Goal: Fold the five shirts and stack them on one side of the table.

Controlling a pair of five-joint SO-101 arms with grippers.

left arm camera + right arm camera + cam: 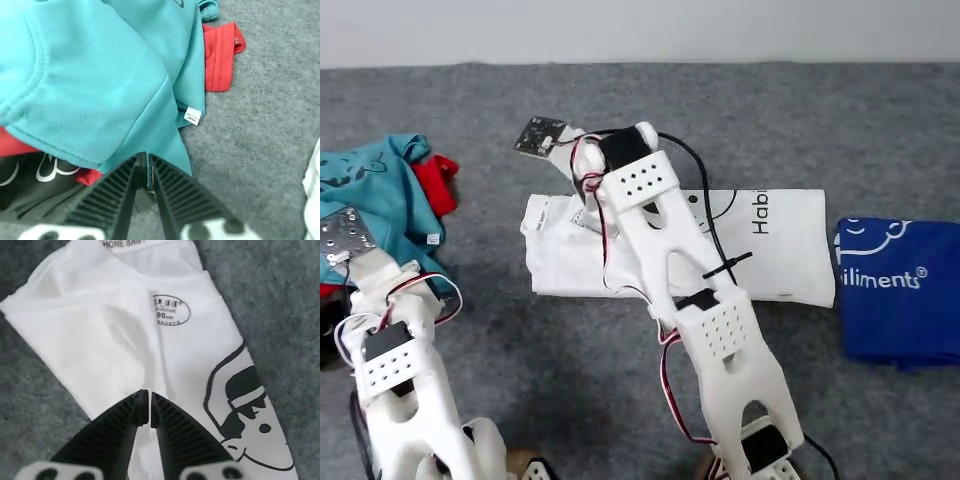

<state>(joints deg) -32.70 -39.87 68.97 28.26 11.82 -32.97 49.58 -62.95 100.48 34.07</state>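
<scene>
Cloth like this is light, limp and keeps no shape of its own, so each shirt will sag and slide wherever it is not supported.

The white shirt (770, 250) lies flat in the middle of the table (770, 120), seemingly doubled into a long band, with its collar end to the left. The right claw (149, 402) sits low over that collar end with its jaws clenched together and nothing visibly between them. The best hold is probably a corner or a doubled edge, where two layers give the jaws something to bite. A pinch in the middle would only drag up a peak and spoil the fold.

The blue shirt (900, 290) lies at the right edge of the table and looks already folded.

At the far left, the teal shirt (100, 75) lies crumpled over a red shirt (220, 55) and a dark shirt (30, 185). Its mesh knit looks slick and may slip. The left claw (148, 167) is clenched at its near hem, though I cannot tell whether cloth is caught. Lifting the teal shirt by a shoulder seam should peel it off the pile cleanly.
</scene>
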